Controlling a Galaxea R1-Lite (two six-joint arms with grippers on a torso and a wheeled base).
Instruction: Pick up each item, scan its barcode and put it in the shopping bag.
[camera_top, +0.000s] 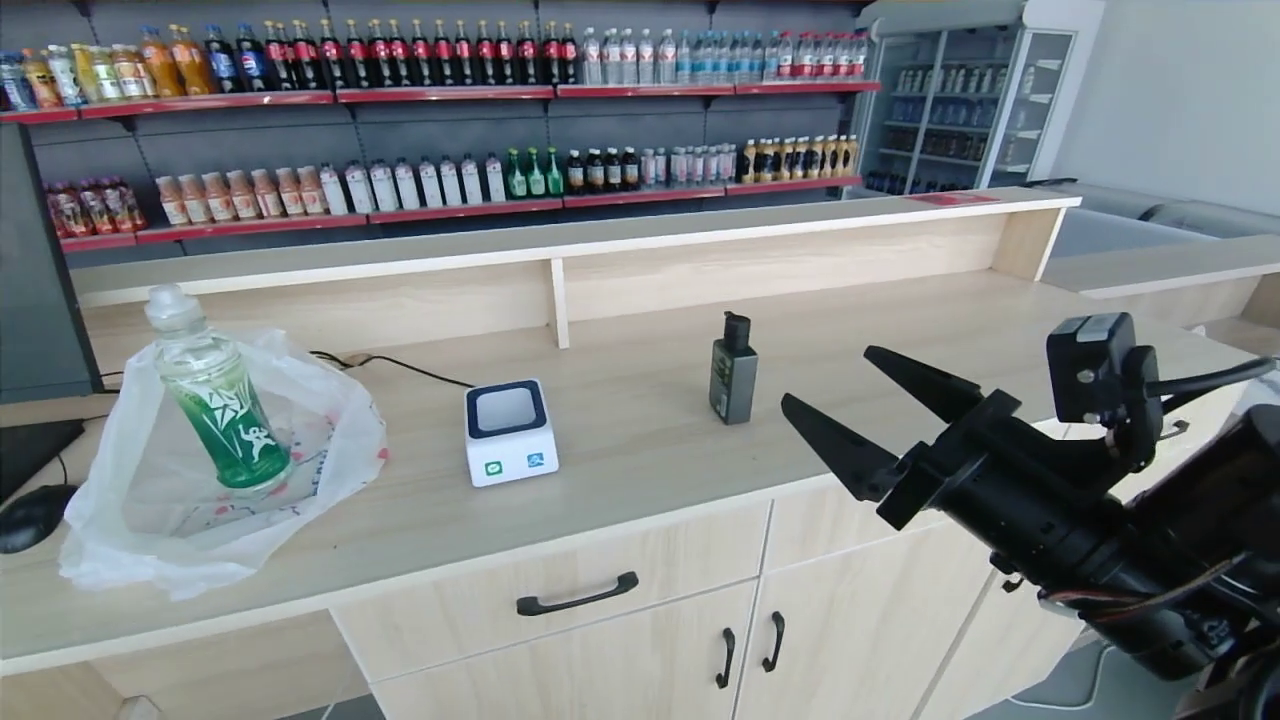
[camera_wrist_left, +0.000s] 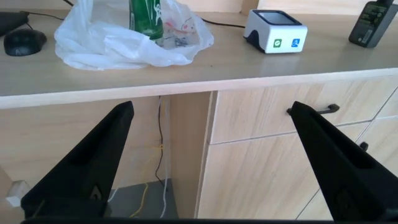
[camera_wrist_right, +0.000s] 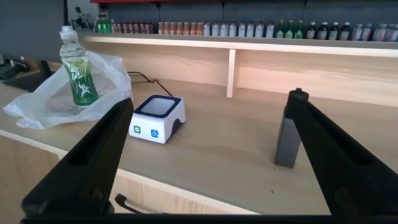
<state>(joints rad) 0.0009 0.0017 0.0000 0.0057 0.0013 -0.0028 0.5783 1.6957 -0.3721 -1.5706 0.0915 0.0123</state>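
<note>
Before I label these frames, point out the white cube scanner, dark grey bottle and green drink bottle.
white cube scanner (camera_top: 511, 442), head view, front face
dark grey bottle (camera_top: 733, 377), head view, body
green drink bottle (camera_top: 222, 402), head view, label

I get bright, even light across the bench (camera_top: 640, 440), strongest at the far right, where the pale wall (camera_top: 1180, 90) washes out. Shadows are faint and soft. The shopping bag (camera_top: 330, 440) glares white. The shelves (camera_top: 450, 95) bow toward the head view's edges. Under the bench it's dim.
</note>
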